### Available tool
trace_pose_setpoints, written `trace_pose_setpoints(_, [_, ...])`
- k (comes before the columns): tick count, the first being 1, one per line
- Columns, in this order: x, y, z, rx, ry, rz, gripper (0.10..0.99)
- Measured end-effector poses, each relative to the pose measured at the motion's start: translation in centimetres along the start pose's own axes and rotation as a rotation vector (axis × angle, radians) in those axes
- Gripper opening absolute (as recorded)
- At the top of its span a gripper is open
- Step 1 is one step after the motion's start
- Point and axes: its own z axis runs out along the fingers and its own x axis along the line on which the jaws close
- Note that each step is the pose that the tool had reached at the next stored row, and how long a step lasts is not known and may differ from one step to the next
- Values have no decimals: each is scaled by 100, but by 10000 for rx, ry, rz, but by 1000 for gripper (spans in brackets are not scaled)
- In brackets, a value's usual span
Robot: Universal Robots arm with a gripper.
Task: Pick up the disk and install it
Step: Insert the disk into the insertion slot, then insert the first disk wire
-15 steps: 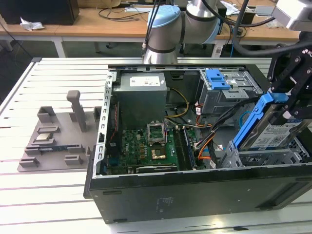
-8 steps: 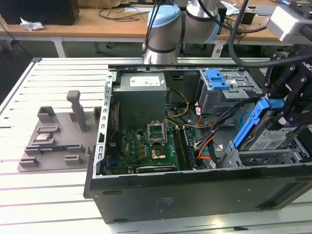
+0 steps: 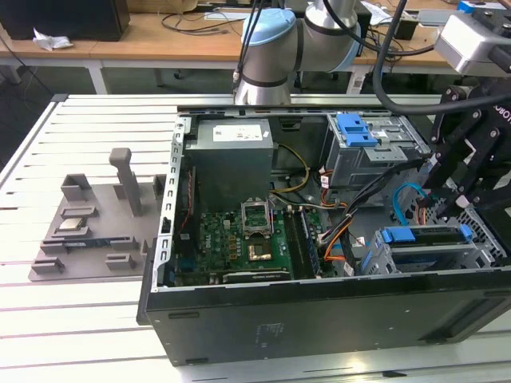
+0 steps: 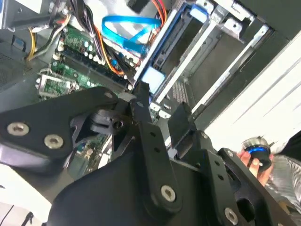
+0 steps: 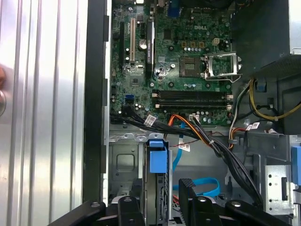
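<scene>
The disk (image 3: 423, 235) lies in the drive cage at the front corner of the open computer case, on the exterior view's right, with its blue rails along its sides. In the first wrist view the disk (image 5: 157, 165) is seen edge-on with a blue tab at its end. My black gripper (image 3: 457, 201) hangs just above it. Both wrist views show the gripper (image 5: 160, 202) (image 4: 161, 110) open, one finger (image 5: 130, 207) on each side of the disk with a small gap. The blue rail (image 4: 153, 77) sits right beside one fingertip.
The case holds a motherboard (image 3: 247, 235), a grey power supply box (image 3: 231, 152), an upper cage with a blue bracket (image 3: 355, 129), and orange, black and blue cables (image 3: 343, 231) close to the disk. A grey fixture (image 3: 88, 223) sits on the slatted table. A hand (image 4: 256, 160) is beside the case.
</scene>
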Motion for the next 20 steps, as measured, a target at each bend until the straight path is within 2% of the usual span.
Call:
trace_pose_setpoints(2, [0,0,0,0,0,0,427])
trace_pose_setpoints(7, [0,0,1,0,0,0,118])
trace_pose_setpoints(18, [0,0,3,0,0,0,106])
trace_pose_setpoints(19, [-12,-24,4,0,8,0,106])
trace_pose_setpoints(20, [-64,-90,1,-1,33,2,106])
